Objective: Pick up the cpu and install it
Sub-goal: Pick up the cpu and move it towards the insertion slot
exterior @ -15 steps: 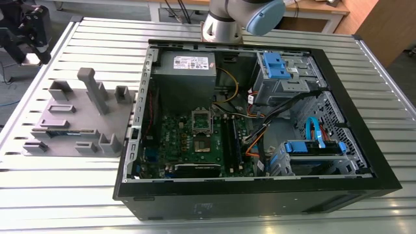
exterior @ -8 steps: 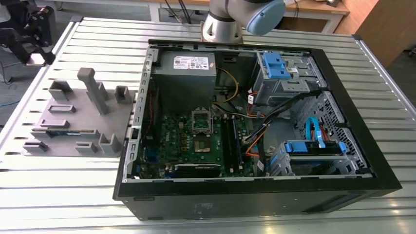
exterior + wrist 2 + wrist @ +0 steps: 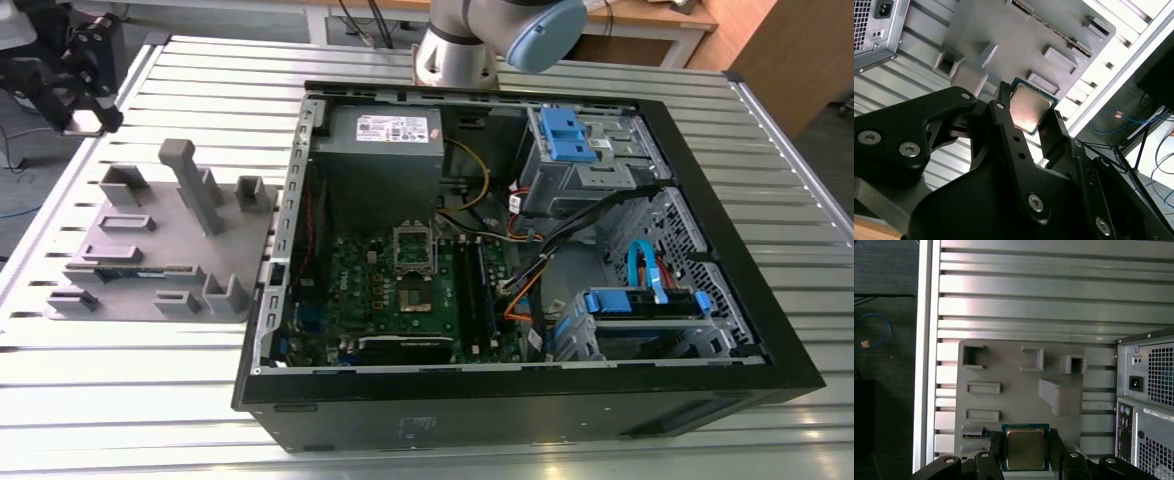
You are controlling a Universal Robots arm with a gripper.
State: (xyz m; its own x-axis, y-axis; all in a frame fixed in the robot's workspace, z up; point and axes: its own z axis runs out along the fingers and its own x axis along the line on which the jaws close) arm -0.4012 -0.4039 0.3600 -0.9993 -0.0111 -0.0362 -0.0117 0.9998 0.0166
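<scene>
Clamping the cpu [image 3: 1025, 446] by two opposite edges, end effector [image 3: 1028, 109] hangs over grey parts holder [image 3: 1014, 360], beside open computer case [image 3: 534, 405] on slatted surface [image 3: 1029, 285].

Bright, even light w/ glare

Exterior view up high, tilted down over the whole desk [image 3: 134, 380], case [image 3: 534, 420] and holder [image 3: 147, 250]; both wrist views look close past the jaws, first straight down, second slanted, sharing the cpu [image 3: 1025, 448] and holder below
</scene>
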